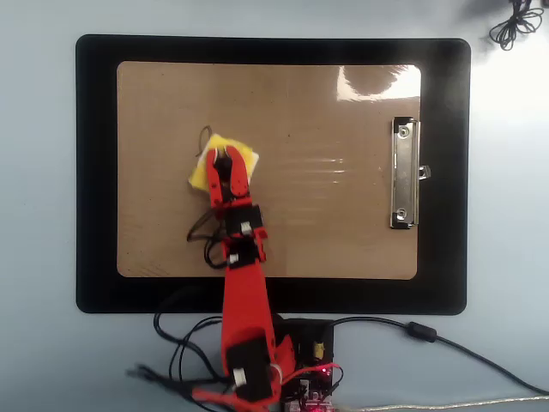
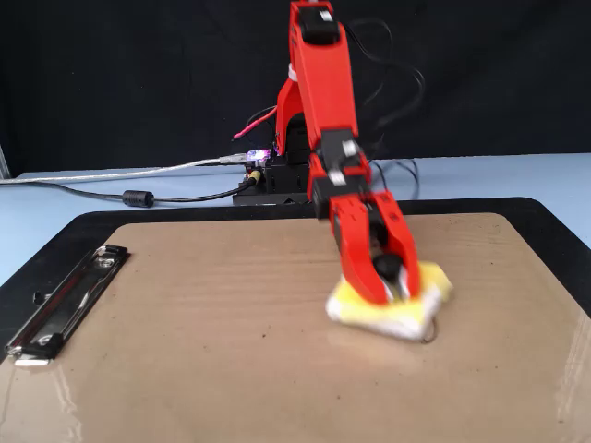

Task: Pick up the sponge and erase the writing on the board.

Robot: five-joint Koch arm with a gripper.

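The yellow sponge lies flat on the tan board, left of its middle in the overhead view; in the fixed view the sponge is right of centre on the board. My red gripper reaches down onto it, its jaws shut on the sponge, as the fixed view shows. Of the writing, only a thin dark stroke shows at the sponge's edge, also in the fixed view. The rest is hidden under the sponge or gone.
The silver clip sits at the board's right end overhead, at the left in the fixed view. A black mat lies under the board. The arm's base, circuit board and cables sit at the near edge.
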